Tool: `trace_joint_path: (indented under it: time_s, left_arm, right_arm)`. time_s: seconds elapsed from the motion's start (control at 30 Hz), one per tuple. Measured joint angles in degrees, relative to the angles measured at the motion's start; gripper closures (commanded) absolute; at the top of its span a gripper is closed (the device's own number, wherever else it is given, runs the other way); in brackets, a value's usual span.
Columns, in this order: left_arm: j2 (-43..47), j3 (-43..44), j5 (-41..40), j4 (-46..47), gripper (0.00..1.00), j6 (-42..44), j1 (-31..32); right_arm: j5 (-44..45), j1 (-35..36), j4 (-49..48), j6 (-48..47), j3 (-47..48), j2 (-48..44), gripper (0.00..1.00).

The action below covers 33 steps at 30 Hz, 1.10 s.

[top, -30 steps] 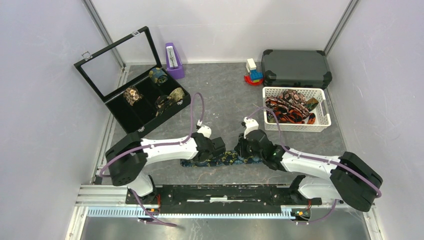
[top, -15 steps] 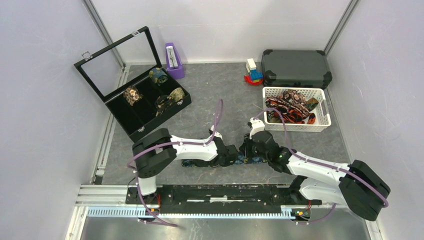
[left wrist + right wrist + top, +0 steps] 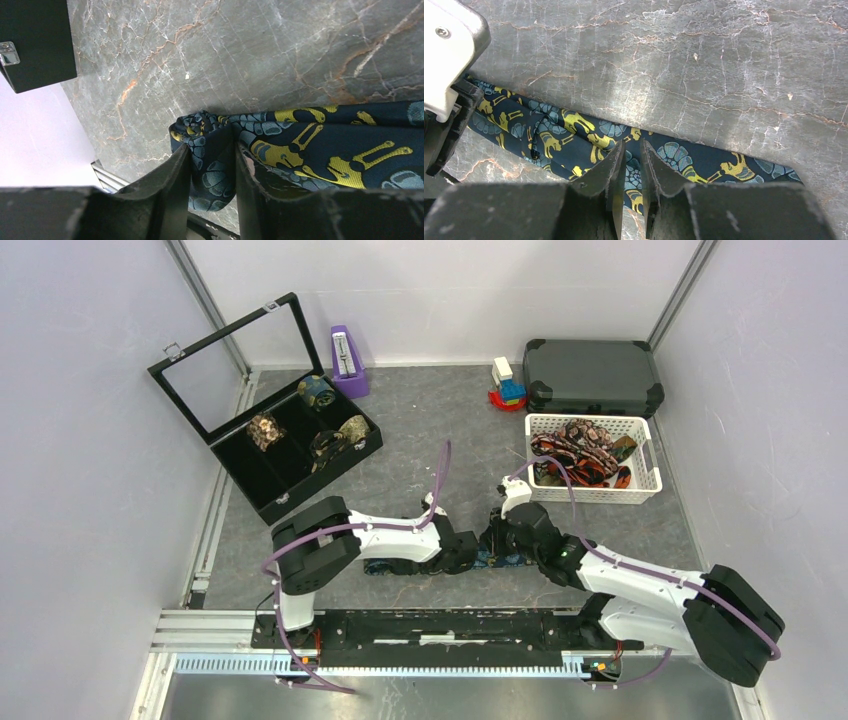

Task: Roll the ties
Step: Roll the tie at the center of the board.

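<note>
A dark navy tie point(image 3: 512, 561) with blue and gold figures lies flat along the near part of the table, its left end point(image 3: 378, 567) sticking out past the left arm. My left gripper point(image 3: 466, 553) is at the tie's left end. In the left wrist view a bunched fold of the tie point(image 3: 350, 150) fills the gap of the left gripper point(image 3: 212, 150). In the right wrist view the right gripper point(image 3: 630, 146) is nearly closed, over the tie point(image 3: 549, 135), holding nothing.
An open black display case point(image 3: 262, 502) at the back left holds several rolled ties point(image 3: 265, 430). A white basket point(image 3: 648, 486) on the right holds loose ties point(image 3: 580, 455). Behind it stand a dark suitcase point(image 3: 592, 377) and toy blocks point(image 3: 507, 385); a purple metronome point(image 3: 347, 360) stands beside the display case.
My left gripper moved only a little, and its jaws have widened a little. The right gripper barely moved.
</note>
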<state>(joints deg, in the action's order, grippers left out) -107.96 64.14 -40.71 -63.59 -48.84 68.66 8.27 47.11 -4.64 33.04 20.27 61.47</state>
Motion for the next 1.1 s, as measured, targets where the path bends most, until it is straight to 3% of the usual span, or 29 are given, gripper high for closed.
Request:
trace_joint_path:
  time_s: [0.57,1.1]
  left_arm:
    - [4.02,0.04,2.32,1.53,0.19,-0.02,0.11]
    - [10.19,0.04,3.48,2.91,0.07,-0.04,0.24]
  right_arm:
    - [-0.02,0.0,0.09,-0.15,0.04,-0.02,0.78]
    - [-0.28,0.0,0.76,-0.44,1.97,1.44,0.78]
